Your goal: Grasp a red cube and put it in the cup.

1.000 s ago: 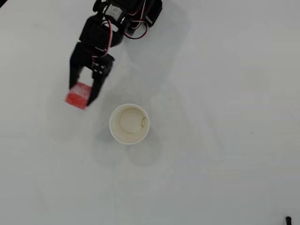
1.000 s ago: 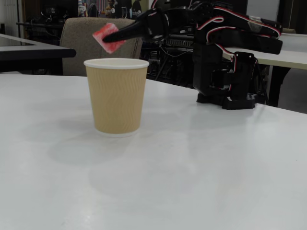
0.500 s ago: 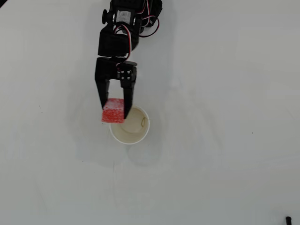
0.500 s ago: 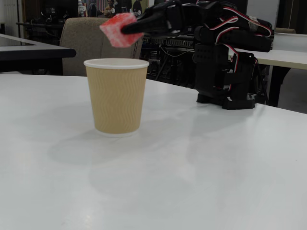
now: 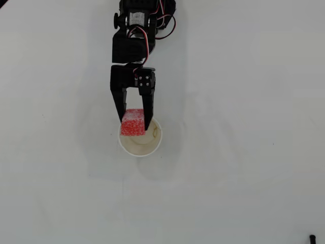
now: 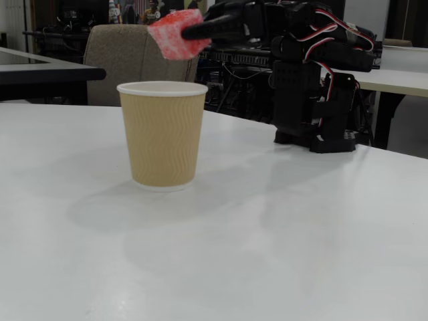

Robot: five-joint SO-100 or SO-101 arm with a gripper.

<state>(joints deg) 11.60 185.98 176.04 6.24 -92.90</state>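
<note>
The red cube (image 5: 133, 123), frosted with white speckles, is held between the black fingers of my gripper (image 5: 134, 122). In the fixed view the cube (image 6: 175, 35) hangs in the air above the cup's rim. The cup (image 5: 144, 146) shows from above as a round white rim with a cream inside. In the fixed view the cup (image 6: 162, 137) is a tan ribbed paper cup standing upright on the white table. The cube is over the cup's far edge, toward the arm. The gripper (image 6: 190, 33) is shut on the cube.
The arm's black base (image 6: 314, 100) stands on the white table (image 5: 244, 152) behind the cup. A small dark object (image 5: 312, 238) lies at the table's bottom right corner. Chairs and desks stand beyond the table in the fixed view.
</note>
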